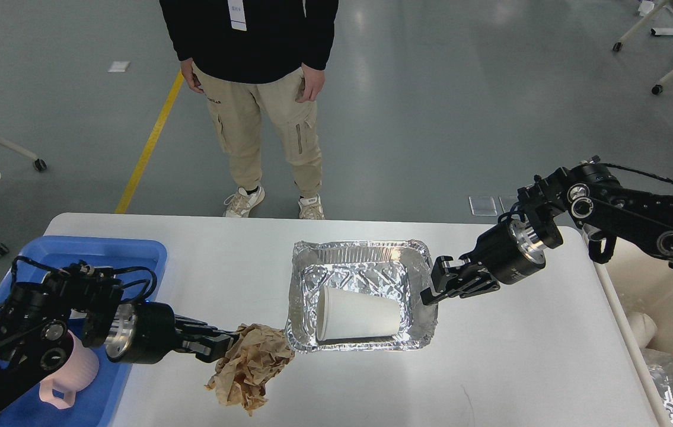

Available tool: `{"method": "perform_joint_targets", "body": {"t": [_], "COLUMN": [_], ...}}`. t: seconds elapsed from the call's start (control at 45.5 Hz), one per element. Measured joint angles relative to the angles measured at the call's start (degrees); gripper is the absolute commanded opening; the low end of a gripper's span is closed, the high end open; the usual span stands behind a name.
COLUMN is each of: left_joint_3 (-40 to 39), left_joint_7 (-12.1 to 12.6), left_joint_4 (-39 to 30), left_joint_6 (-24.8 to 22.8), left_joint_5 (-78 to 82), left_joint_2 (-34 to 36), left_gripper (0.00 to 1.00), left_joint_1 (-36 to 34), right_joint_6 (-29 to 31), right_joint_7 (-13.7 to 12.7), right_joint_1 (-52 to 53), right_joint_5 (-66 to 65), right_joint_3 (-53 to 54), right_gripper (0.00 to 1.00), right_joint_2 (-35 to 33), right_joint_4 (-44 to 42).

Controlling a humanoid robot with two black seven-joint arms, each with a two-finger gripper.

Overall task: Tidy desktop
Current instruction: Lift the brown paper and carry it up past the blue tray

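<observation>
The white desktop fills the lower part of the head view. A crinkled foil tray stands at its middle with a white paper cup lying on its side inside. My left gripper is shut on a crumpled wad of brown paper and holds it up just left of the tray's near corner. My right gripper is shut on the foil tray's right rim.
A blue plastic tray stands at the desktop's left end, with a pink mug in it. A person stands beyond the far edge. A beige bin sits off the right edge.
</observation>
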Motion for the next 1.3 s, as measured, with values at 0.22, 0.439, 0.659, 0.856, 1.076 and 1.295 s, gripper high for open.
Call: {"method": "perform_joint_targets", "body": {"t": [0.22,0.439,0.659,0.856,1.076,1.295], "left_joint_3": [-12.1,-22.3,-33.4,-42.9,-52.4,-56.0], "left_joint_7": [0.0,-0.4,-2.8,-2.8,-2.2,-1.3], "left_joint_4": [-1.4,-3.1,-4.1,-4.4,-4.2,-3.8], "left_joint_6": [0.7,0.7,0.1,-0.1,-0.1,-0.1], "left_joint_5": [-0.1,-0.1,-1.8,-6.2,-11.5,-12.3], "left_joint_2": [0.9,1.8,2.2,2.0,1.6,1.5], "left_gripper": [0.1,0.1,0.1,0.1,0.11,0.11], "left_joint_1": [9.1,15.9,19.4,21.5,21.6,20.8], "right_joint_6": [0.0,0.0,0.0,0.1,0.3,0.3], "right_joint_7": [0.0,0.0,0.0,-0.1,-0.2,-0.2], "right_joint_1": [0.8,1.5,1.5,1.5,1.7,2.2], "right_joint_5": [0.0,0.0,0.0,0.0,0.0,0.0], "right_joint_3": [-0.1,-0.3,-0.5,-0.8,-1.1,-1.3], "right_gripper": [0.0,0.0,0.0,0.0,0.0,0.0], "right_joint_2": [0.2,0.0,0.0,0.2,0.2,0.4], "right_joint_4": [0.0,0.0,-0.1,-0.1,0.0,0.1]}}
